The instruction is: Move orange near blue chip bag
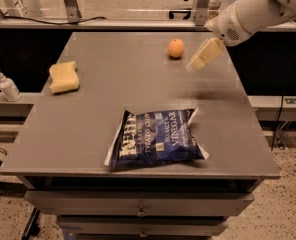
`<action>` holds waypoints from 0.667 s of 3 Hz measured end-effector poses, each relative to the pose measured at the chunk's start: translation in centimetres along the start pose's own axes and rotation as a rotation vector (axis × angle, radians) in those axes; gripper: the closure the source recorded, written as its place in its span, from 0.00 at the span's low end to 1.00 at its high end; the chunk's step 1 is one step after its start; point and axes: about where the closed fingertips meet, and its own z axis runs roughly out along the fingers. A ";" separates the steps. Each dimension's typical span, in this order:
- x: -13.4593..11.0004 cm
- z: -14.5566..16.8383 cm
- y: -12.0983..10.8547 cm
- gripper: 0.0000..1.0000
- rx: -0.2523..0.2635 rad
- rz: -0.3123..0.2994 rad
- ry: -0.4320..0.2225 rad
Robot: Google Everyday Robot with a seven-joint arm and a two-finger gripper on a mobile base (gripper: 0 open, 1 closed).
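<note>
The orange (176,48) is a small round fruit resting on the far part of the grey table (88,124). The blue chip bag (157,137) lies flat near the table's front edge, well apart from the orange. My gripper (194,65) hangs from the white arm coming in from the upper right. It hovers above the table just right of the orange and a little nearer the camera, not touching it.
A yellow sponge (64,76) lies at the table's left side. A small white pump bottle (7,86) stands on a ledge left of the table. Metal frame legs stand behind the table's far edge. Drawers run below the front edge.
</note>
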 end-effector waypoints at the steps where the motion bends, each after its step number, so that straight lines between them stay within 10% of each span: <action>1: -0.4 4.4 -2.8 0.00 0.006 0.069 -0.090; 2: -1.2 7.6 -4.9 0.00 0.009 0.093 -0.145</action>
